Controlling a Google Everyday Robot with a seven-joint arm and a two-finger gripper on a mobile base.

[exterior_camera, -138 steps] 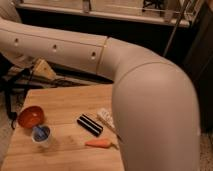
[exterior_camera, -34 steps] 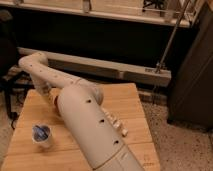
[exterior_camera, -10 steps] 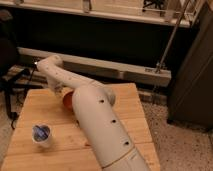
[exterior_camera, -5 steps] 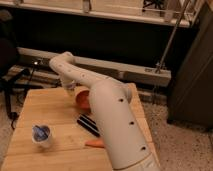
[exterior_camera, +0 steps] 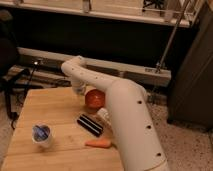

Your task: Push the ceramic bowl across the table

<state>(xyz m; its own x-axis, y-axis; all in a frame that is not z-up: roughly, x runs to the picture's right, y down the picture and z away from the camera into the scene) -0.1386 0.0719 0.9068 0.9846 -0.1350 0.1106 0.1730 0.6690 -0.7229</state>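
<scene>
The orange-red ceramic bowl (exterior_camera: pixel 94 99) sits near the far edge of the light wooden table (exterior_camera: pixel 52 112), right of its middle. My white arm rises from the lower right, bends at an elbow above the far edge and points down. The gripper (exterior_camera: pixel 78 90) hangs at the far edge, just left of the bowl and close against its side.
A clear cup with blue contents (exterior_camera: pixel 41 135) stands at the front left. A black striped object (exterior_camera: pixel 90 124) lies mid-table, an orange carrot-like item (exterior_camera: pixel 98 144) in front of it. A small white item (exterior_camera: pixel 103 115) lies by my arm. A dark chair (exterior_camera: pixel 10 75) stands at left.
The arm has swung to the right along the far edge. The bowl has slid right with it, from the far left part of the table to right of the middle.
</scene>
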